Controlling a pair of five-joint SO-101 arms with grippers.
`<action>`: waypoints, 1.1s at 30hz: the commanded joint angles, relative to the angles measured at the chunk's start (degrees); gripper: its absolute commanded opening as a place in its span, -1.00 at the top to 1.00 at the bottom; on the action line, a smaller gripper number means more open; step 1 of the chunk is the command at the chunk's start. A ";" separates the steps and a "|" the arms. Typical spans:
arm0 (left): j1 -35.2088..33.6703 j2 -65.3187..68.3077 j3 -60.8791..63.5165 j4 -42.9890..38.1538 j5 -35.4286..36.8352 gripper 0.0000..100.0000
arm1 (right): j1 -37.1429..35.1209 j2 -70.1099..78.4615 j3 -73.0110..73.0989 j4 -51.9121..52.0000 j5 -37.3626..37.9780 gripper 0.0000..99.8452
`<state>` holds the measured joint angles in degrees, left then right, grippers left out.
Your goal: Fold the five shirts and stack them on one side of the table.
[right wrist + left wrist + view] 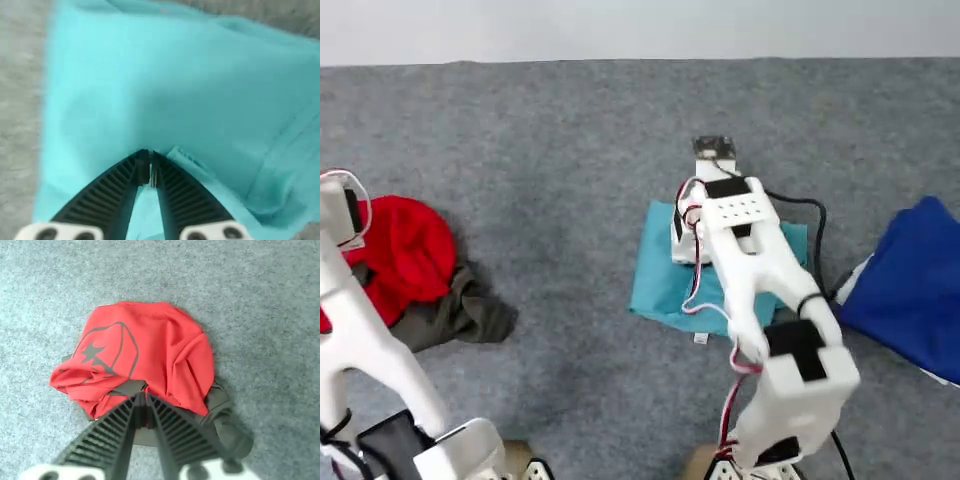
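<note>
The table (pixel 570 150) has a fuzzy grey top. A red shirt (pixel 405 250) lies in a bunch at the 9 o'clock side. It sits partly on a brown-green shirt (pixel 465 315), which pokes out at its 5 o'clock. The left gripper (pixel 145 401) is high above these two. Its fingers are pressed together, with the tips over where the red cloth meets the brown-green cloth. No cloth is caught. A light blue shirt (pixel 665 285) lies flat near the middle of the table. The right gripper (pixel 149 162) is down on it, fingers pressed together beside a small fold. A dark blue shirt (pixel 910 290) lies at the 3 o'clock edge.
</note>
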<state>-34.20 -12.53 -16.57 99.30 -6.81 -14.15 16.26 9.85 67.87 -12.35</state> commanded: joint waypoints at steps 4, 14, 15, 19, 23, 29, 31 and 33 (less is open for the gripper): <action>-0.18 -2.02 -0.22 1.14 -0.35 0.99 | 7.52 0.04 -3.34 6.55 -0.44 0.97; -0.09 -2.02 -0.22 1.05 -0.53 0.99 | 13.76 -6.73 -3.16 26.33 5.54 0.97; -0.09 -2.02 -0.22 1.05 -0.53 0.99 | 13.58 -7.69 -3.16 27.74 5.54 0.97; -0.09 -2.02 -0.22 1.05 -0.53 0.99 | 13.32 -13.05 -3.08 31.60 5.36 0.97; -0.09 -2.02 -0.22 1.05 -0.53 0.99 | 13.67 -15.87 -1.05 33.36 5.36 0.97; -0.09 -2.02 -0.22 1.05 -0.53 0.99 | 13.32 -15.16 3.69 24.92 5.27 0.97; -0.09 -2.02 -0.22 1.05 -0.53 0.99 | 13.58 -14.46 4.40 22.73 5.27 0.97; -0.09 -2.02 -0.22 1.05 -0.53 0.99 | 14.29 -13.14 6.24 21.23 5.27 0.97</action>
<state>-34.20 -12.53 -16.57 99.38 -6.81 -1.23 3.60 14.95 91.43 -7.60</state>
